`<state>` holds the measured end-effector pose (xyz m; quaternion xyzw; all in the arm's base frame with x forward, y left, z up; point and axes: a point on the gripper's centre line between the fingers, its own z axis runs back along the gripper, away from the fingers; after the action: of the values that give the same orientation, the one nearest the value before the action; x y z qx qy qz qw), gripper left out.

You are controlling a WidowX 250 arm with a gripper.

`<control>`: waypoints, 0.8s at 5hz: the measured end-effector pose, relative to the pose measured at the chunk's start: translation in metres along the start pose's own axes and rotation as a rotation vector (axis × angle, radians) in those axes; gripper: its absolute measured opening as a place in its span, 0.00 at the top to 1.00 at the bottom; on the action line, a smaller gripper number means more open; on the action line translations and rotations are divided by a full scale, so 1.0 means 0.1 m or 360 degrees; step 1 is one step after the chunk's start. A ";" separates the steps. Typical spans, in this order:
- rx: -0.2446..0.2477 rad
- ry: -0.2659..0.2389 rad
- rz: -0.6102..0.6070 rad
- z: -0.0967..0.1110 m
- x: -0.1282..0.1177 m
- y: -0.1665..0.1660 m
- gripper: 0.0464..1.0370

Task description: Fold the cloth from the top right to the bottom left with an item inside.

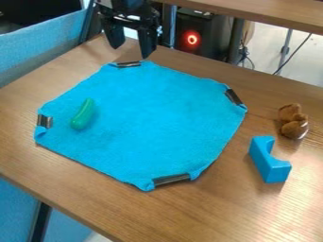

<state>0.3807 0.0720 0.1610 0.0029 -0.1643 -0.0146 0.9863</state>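
My gripper (131,46) hangs at the top left of the camera view, just behind the cloth's back corner, with its two fingers spread apart and nothing between them. The blue cloth (151,118) lies spread flat on the wooden table, its corners turned in, each with a dark clip or strip on it. A green, elongated item (82,115) rests on the cloth's left part, near the left corner.
On the table (214,208) right of the cloth are a blue arch-shaped block (269,160) and, behind it, a brown fuzzy toy (293,122). A wooden shelf edge (271,13) runs across the top right. A blue padded panel (44,52) stands at the left.
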 end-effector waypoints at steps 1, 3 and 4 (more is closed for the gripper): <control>-0.0015 0.0062 0.0020 -0.15 -0.06 -0.01 0.04; 0.0054 -0.0121 0.0243 -0.23 0.01 -0.33 0.04; 0.0097 -0.0244 0.0329 -0.25 0.05 -0.51 0.04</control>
<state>0.3923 0.0208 0.1384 0.0147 -0.2390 0.0918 0.9666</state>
